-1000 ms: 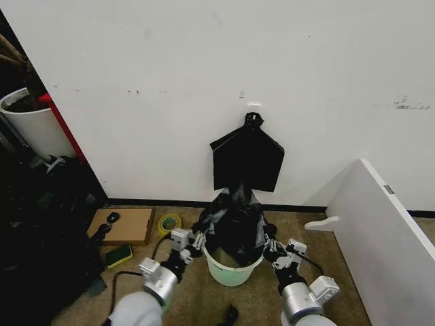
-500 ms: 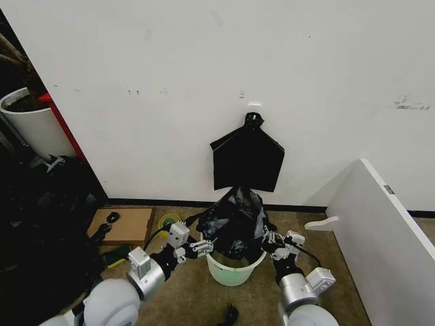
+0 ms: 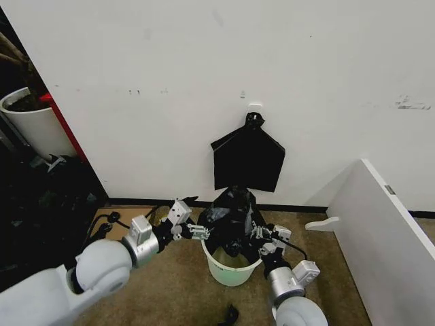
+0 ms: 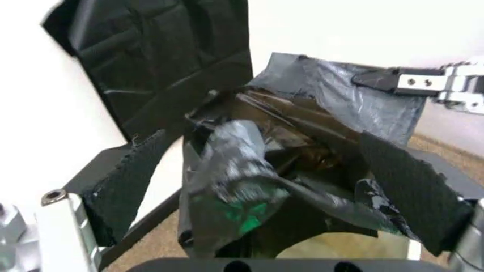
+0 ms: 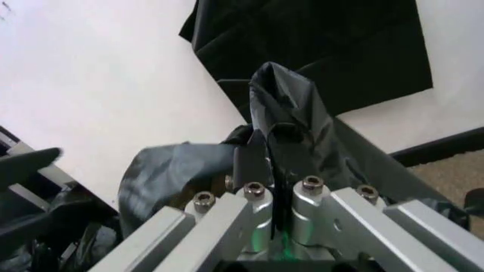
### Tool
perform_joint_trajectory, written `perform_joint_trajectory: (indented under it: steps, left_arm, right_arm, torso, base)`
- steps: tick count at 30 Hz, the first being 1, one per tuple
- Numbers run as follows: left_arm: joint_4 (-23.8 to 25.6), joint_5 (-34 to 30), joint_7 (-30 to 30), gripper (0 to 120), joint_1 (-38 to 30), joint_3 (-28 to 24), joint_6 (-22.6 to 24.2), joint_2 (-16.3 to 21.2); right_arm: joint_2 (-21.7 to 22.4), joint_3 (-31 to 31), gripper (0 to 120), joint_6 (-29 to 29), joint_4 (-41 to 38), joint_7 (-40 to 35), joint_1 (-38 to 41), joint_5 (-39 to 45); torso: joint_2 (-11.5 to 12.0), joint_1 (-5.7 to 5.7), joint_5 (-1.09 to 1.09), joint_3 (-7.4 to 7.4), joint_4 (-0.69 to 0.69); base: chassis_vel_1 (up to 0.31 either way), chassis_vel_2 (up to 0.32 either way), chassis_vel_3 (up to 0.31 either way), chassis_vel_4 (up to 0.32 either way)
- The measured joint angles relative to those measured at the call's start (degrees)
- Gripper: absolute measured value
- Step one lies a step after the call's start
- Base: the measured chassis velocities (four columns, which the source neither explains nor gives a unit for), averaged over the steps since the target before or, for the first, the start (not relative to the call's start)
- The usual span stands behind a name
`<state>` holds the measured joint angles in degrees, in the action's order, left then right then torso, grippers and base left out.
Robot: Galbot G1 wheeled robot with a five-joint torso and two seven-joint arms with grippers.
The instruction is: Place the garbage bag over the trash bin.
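One thin, glossy, crinkled black plastic garbage bag (image 3: pixel 232 219) stands heaped in and above the small round white plastic trash bin (image 3: pixel 231 269), between the two pincers. Its long axis runs roughly upright, the bunched peak pointing up toward the wall; the mouth is not yet over the rim. The right gripper (image 3: pixel 262 235) pinches a fold of film on its side, fingers pressed together on it. The left gripper (image 3: pixel 191 232) sits just beside the opposite side, fingers spread, film lying between them in its wrist view. Doing this well likely means gripping the mouth's edge on both sides, spreading outward, then drawing down past the rim evenly. Behind hangs a flat smooth black bag bundle (image 3: pixel 248 159).
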<state>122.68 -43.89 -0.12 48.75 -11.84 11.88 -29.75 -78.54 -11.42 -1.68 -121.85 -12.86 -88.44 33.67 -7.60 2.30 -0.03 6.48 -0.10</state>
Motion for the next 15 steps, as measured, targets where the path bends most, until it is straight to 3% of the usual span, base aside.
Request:
perform_joint_trajectory:
  steps: [6, 12, 15]
  left_arm:
    - [-3.02, -0.8, -0.44, 98, -6.72, -6.46, 0.37, -2.57]
    - [-3.47, -3.22, -1.41, 98, -10.95, -8.73, 0.86, -3.67]
    - [-3.69, -6.44, -2.62, 97, -16.16, -11.34, 4.95, -4.8]
  right_arm:
    - [0.08, -0.35, 0, 0.1, -0.59, 0.04, -0.79, -0.1]
    - [0.35, -0.95, 0, 0.24, -0.96, 0.15, -1.41, -0.27]
    - [0.61, -1.13, 0, 0.39, -1.02, 0.2, -1.43, -0.61]
  torso:
    - [0.0, 0.0, 0.0, 0.0, 0.0]
    - [0.0, 0.0, 0.0, -0.01, 0.01]
    - [0.0, 0.0, 0.01, -0.01, 0.02]
  base:
    - [0.0, 0.0, 0.0, 0.0]
    - [0.0, 0.0, 0.0, 0.0]
    - [0.0, 0.0, 0.0, 0.0]
